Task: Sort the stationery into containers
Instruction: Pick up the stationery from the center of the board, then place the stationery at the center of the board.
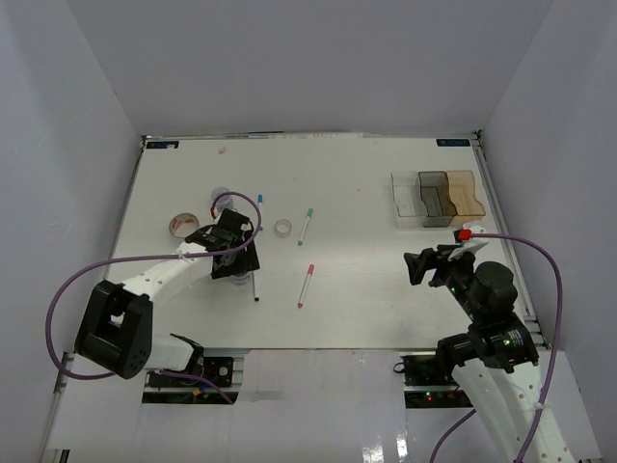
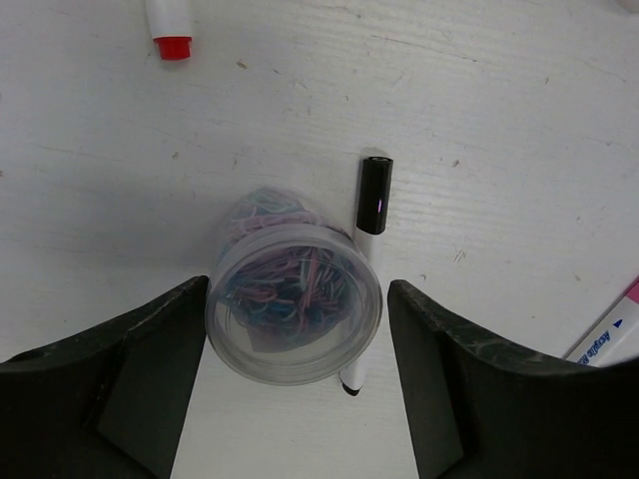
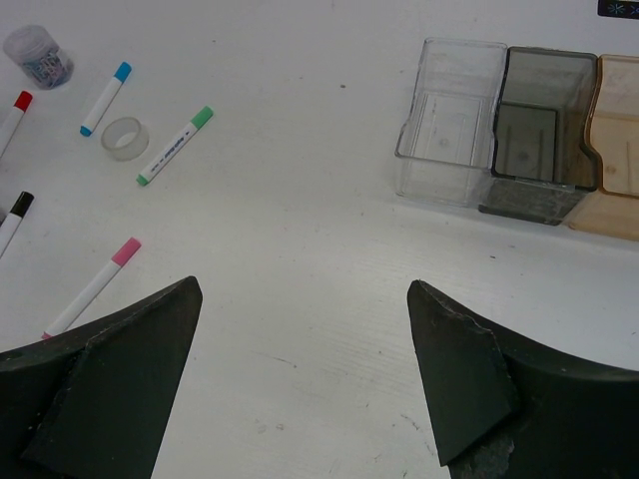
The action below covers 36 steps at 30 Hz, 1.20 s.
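Straddling the small clear jar [image 2: 295, 329] of coloured clips on the surface [image 2: 499, 100], the left end effector [image 2: 298, 294] stood wide, jaws just beside its walls; light, stiff and slick, it likely wanted a mid-wall grip clear of the black-capped marker [image 2: 371, 225] touching it

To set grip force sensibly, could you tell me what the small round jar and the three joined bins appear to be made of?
The jar looks like clear glossy plastic, though glass is possible: coloured contents show through. The clear bin, smoky grey bin and amber bin look like glossy plastic; the table shows through.
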Available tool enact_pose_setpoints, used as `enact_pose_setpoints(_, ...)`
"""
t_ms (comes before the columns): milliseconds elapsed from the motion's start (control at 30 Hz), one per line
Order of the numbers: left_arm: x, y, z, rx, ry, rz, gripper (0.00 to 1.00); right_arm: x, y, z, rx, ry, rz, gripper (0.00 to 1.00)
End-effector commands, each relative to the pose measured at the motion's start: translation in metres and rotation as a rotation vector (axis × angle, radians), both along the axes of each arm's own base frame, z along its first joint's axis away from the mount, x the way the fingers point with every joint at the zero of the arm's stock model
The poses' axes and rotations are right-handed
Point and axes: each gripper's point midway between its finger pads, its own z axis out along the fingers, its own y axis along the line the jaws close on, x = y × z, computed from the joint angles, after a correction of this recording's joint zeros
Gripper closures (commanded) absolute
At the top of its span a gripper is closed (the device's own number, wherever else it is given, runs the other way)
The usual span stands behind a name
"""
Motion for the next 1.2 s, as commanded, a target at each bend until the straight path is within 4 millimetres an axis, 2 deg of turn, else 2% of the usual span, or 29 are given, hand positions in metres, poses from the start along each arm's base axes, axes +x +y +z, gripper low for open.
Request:
enact_pose_setpoints(0, 0.01, -0.008, 0.011, -0.014, -0.038, -0.005, 0.2, 0.002, 0.0, 0.013, 0.024, -0.052, -0.01, 0.1)
enact_pose_setpoints(67, 0.01, -0.009, 0.013, -0.01, -0.047, -0.008, 0.28, 0.002, 0.0, 0.013, 0.025, -0.055, -0.008, 0.1)
enact_pose_setpoints(167, 0.014, -0.011, 0.027, -0.019, -0.082, -0.013, 0.35, 0.001, 0.0, 0.014, 0.026, -0.06, -0.01, 0.1)
enact_pose_setpoints(300, 0.025, -0.024, 0.064, -0.068, -0.169, -0.047, 0.46, 0.001, 0.0, 0.014, 0.029, -0.063, -0.008, 0.1)
enact_pose_setpoints(367, 0.034, -0.042, 0.089, -0.111, -0.217, -0.094, 0.49, 0.001, 0.0, 0.014, 0.029, -0.063, -0.01, 0.1)
enact_pose_setpoints(433, 0.04, -0.06, 0.096, -0.137, -0.216, -0.147, 0.5, 0.001, 0.0, 0.015, 0.03, -0.066, -0.01, 0.1)
enact_pose_setpoints(467, 0.046, -0.078, 0.113, -0.16, -0.245, -0.187, 0.5, 0.001, 0.0, 0.015, 0.032, -0.067, -0.01, 0.1)
enact_pose_setpoints(533, 0.053, -0.098, 0.118, -0.159, -0.249, -0.233, 0.5, 0.001, 0.0, 0.015, 0.033, -0.067, -0.01, 0.1)
enact_pose_setpoints(567, 0.059, -0.122, 0.12, -0.156, -0.246, -0.283, 0.5, 0.0, 0.0, 0.016, 0.035, -0.071, -0.01, 0.1)
enact_pose_setpoints(633, 0.062, -0.152, 0.119, -0.148, -0.247, -0.339, 0.48, 0.002, -0.007, 0.015, 0.032, -0.073, -0.049, 0.1)
enact_pose_setpoints(667, 0.073, -0.172, 0.117, -0.137, -0.245, -0.367, 0.48, 0.002, -0.007, 0.016, 0.035, -0.079, -0.05, 0.1)
enact_pose_setpoints(733, 0.073, -0.202, 0.113, -0.132, -0.239, -0.43, 0.48, 0.001, -0.006, 0.016, 0.041, -0.08, -0.047, 0.1)
enact_pose_setpoints(767, 0.075, -0.217, 0.094, -0.11, -0.204, -0.459, 0.47, 0.001, -0.006, 0.016, 0.042, -0.08, -0.045, 0.1)
enact_pose_setpoints(800, 0.078, -0.237, 0.104, -0.136, -0.229, -0.489, 0.47, 0.001, -0.005, 0.014, 0.042, -0.068, -0.041, 0.1)
enact_pose_setpoints(900, 0.083, -0.271, 0.088, -0.135, -0.209, -0.542, 0.46, 0.002, -0.005, 0.013, 0.044, -0.061, -0.043, 0.1)
enact_pose_setpoints(1000, 0.087, -0.293, 0.068, -0.133, -0.186, -0.555, 0.44, 0.002, -0.005, 0.013, 0.04, -0.056, -0.045, 0.1)
enact_pose_setpoints(1167, 0.084, -0.315, 0.042, -0.138, -0.143, -0.58, 0.41, 0.003, -0.006, 0.011, 0.04, -0.048, -0.05, 0.1)
